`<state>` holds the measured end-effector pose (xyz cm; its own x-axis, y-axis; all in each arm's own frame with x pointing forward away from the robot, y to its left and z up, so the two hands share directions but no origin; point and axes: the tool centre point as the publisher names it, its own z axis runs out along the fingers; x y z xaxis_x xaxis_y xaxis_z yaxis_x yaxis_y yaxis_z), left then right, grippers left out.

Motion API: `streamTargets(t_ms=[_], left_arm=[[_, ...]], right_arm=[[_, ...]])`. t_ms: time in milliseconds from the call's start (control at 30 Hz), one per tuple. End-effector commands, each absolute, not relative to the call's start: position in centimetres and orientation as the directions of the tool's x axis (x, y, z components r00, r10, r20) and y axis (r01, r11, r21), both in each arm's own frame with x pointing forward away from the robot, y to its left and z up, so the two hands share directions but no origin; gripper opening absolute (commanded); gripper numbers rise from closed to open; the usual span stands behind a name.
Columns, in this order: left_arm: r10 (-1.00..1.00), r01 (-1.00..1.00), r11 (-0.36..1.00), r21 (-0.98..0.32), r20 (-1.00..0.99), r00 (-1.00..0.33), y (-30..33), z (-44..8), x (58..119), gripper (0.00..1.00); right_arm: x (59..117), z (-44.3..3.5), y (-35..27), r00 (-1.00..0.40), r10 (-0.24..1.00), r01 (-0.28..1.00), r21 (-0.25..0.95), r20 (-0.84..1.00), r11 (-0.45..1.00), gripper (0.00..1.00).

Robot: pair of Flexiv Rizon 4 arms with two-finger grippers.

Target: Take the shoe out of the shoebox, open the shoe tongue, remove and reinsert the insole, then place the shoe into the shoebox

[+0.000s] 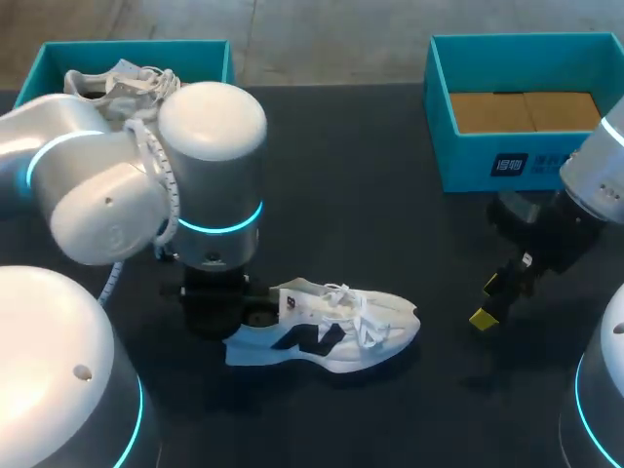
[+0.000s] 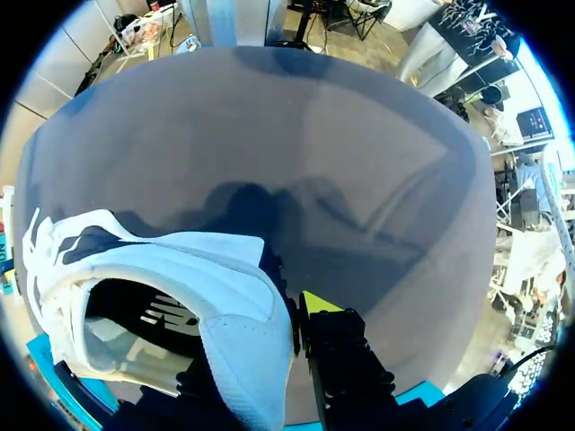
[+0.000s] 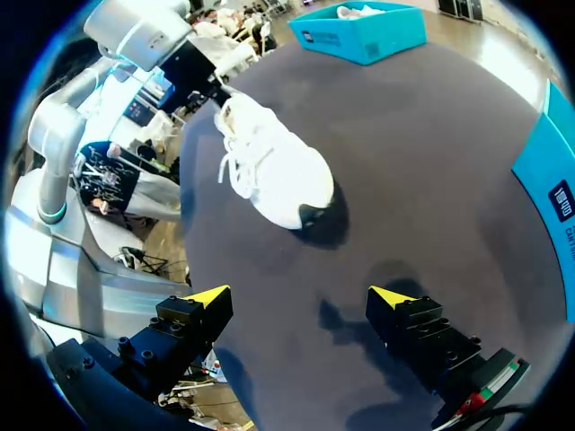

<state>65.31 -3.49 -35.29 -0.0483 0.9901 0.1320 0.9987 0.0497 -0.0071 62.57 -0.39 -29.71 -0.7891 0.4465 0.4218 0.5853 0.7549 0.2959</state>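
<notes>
A white sneaker point(image 1: 336, 327) with a dark side mark and a pale blue sole is held just above the black table, toe to the right. My left gripper point(image 1: 255, 314) is shut on the shoe's heel collar. In the left wrist view one yellow-tipped finger point(image 2: 314, 307) presses the outside of the heel of the sneaker point(image 2: 180, 269), and the other finger is hidden inside it. My right gripper point(image 1: 492, 302) hangs open and holds nothing, to the right of the toe. Seen from the right wrist, the sneaker point(image 3: 269, 166) lies well ahead of that open gripper point(image 3: 301, 301).
A teal shoebox point(image 1: 468, 166) with a cardboard floor stands at the back right, its wall point(image 3: 552, 189) beside my right gripper. A second teal box point(image 1: 58, 58) at the back left holds another white shoe point(image 1: 117, 83).
</notes>
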Motion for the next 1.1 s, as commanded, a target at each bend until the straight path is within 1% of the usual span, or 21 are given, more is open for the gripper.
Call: streamTargets(t_ms=[33,267,533,867,1100], left_arm=[[0.989,0.999,0.045,-0.006,0.142,-0.044,-5.2,-36.8,65.8,0.00],[0.993,1.000,0.015,0.000,0.117,-0.015,-5.6,-37.6,66.1,0.00],[0.993,1.000,0.030,-0.004,0.117,-0.029,-5.2,-38.1,66.3,0.00],[0.991,1.000,0.006,0.006,0.132,-0.007,-5.3,-38.8,65.6,0.00],[0.990,1.000,0.015,0.015,0.138,-0.017,-5.6,-39.0,65.7,0.00]], right_arm=[[62.5,-29.7,-0.4,-0.789,0.448,0.585,0.295,0.420,0.755,1.00],[62.5,-29.7,-0.4,-0.789,0.448,0.585,0.295,0.420,0.755,1.00],[62.5,-29.7,-0.4,-0.789,0.448,0.585,0.295,0.420,0.755,1.00],[62.5,-29.7,-0.4,-0.789,0.448,0.585,0.295,0.420,0.755,1.00],[62.5,-29.7,-0.4,-0.789,0.448,0.585,0.295,0.420,0.755,1.00]])
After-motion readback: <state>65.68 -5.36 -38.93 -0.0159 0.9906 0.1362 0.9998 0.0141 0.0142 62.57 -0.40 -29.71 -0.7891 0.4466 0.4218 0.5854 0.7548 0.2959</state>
